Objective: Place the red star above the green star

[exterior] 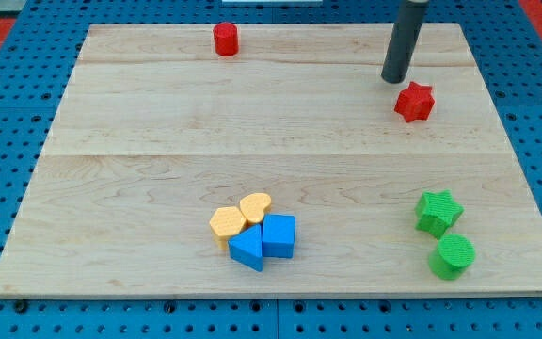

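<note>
Likely light and slide-prone, small red plastic star (414, 102) (well above green plastic star (438, 211)); our tip (394, 79) just beside its upper-left, nothing clamped.

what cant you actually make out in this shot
- Rod: cut off by the view's top edge, so the arm above it is unseen.
- My tip: just up-left of the red star; touching or a slight gap, cannot tell.
- Blue blocks and yellow blocks: packed together, exact shapes unclear.
- Green star and green cylinder: touching or apart, cannot tell.
</note>
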